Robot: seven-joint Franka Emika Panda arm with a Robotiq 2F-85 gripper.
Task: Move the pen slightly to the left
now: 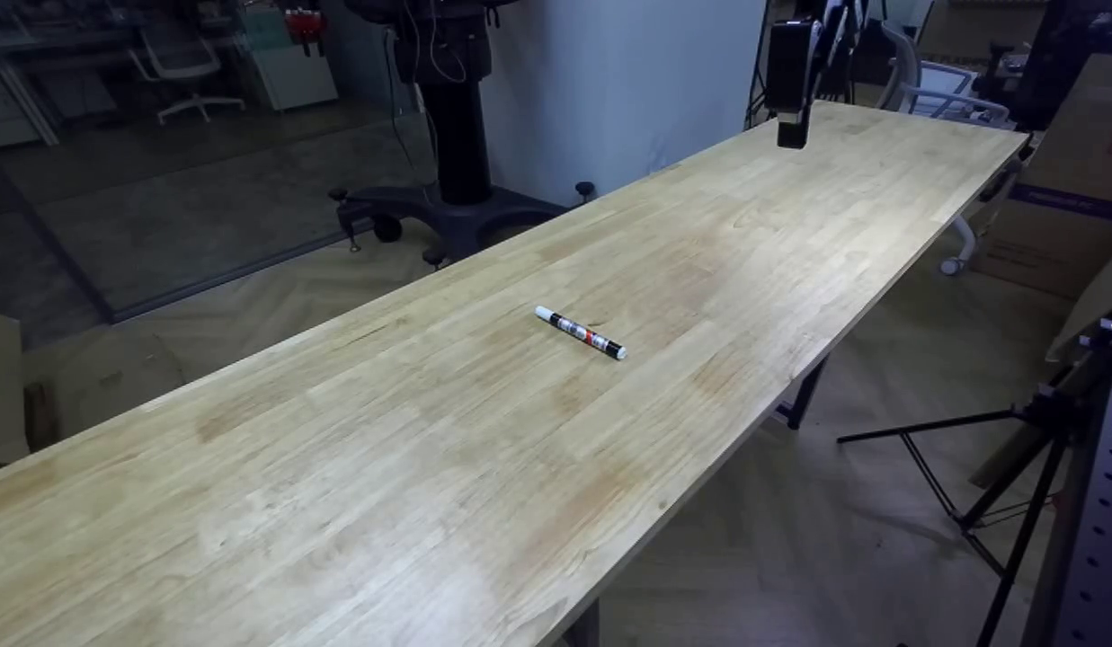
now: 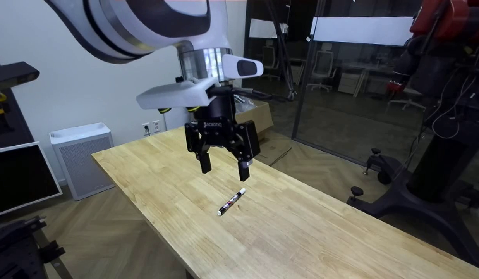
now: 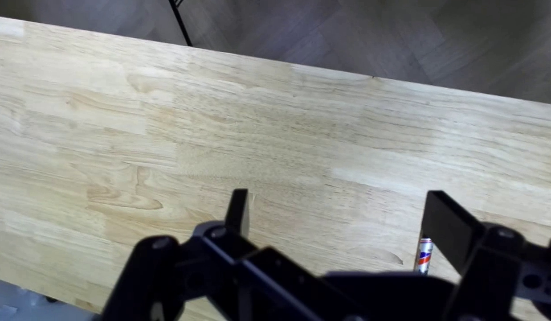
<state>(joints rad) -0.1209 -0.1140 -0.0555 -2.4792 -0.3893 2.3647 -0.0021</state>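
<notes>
One black-and-white marker pen (image 2: 231, 202) is lying flat on the wooden table (image 2: 285, 228), showing in both exterior views; the Robotiq gripper (image 2: 224, 172) is hanging above, apart from it, its two fingers (image 2: 243, 173) standing well spread and pinching nothing; in the wrist view the pen's printed middle is peeking out off-centre, just beside the finger on that view's right, its ends hiding behind finger and gripper body; its long axis is running roughly crosswise to the line joining the fingers, an angle that is seemingly favouring a pinch across the barrel; the coming move is probably calling for a sideways shift toward that finger, and back toward the gripper body, before any descent; the leftward nudge, judging by the hovering gripper, is awaiting a grip.
</notes>
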